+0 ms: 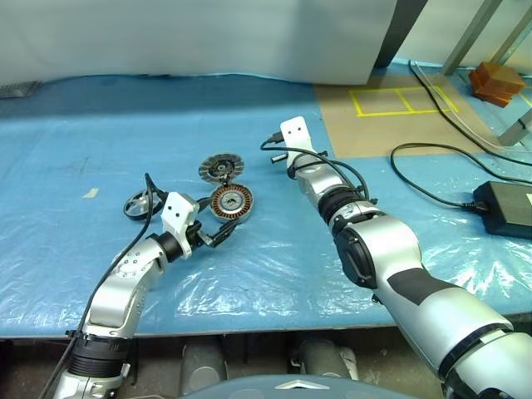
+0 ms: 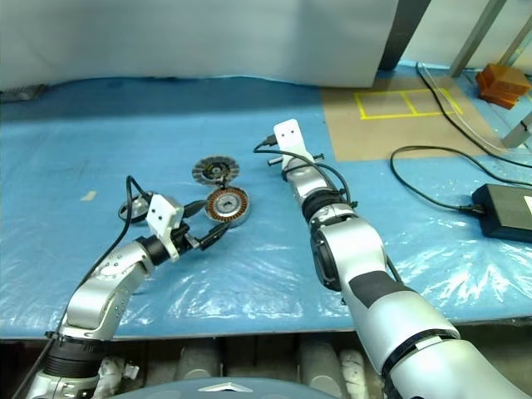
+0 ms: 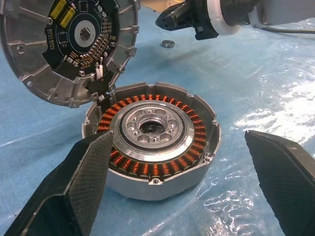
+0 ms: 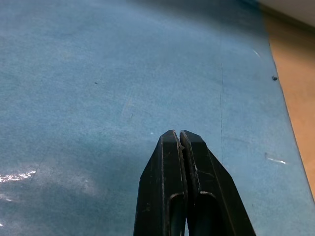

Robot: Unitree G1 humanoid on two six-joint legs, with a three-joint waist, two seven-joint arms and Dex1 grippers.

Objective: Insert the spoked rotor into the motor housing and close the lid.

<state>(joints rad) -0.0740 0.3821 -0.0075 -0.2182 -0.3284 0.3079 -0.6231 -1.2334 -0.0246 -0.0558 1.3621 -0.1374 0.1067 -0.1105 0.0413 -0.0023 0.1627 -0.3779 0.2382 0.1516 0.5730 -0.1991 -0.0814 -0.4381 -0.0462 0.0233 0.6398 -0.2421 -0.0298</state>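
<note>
While its hinged lid [image 3: 64, 46] stands tilted open, circuit board showing, the motor housing [image 3: 152, 140] sits on the blue plastic sheet [image 1: 274, 274], copper windings ringing a bare metal hub. The spoked rotor [image 1: 137, 204] lies apart to its left. Open sheet surrounds it. The left gripper [image 3: 182, 182] reaches level, fingers spread wide before the housing; the right gripper [image 4: 180, 140], pinched closed and empty, is extended beyond it

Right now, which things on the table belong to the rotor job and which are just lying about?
Job:
- motor housing, windings exposed
- lid, swung open
- spoked rotor, beside left arm

Lying about:
- small metal ring
- black power brick
- orange block
</note>
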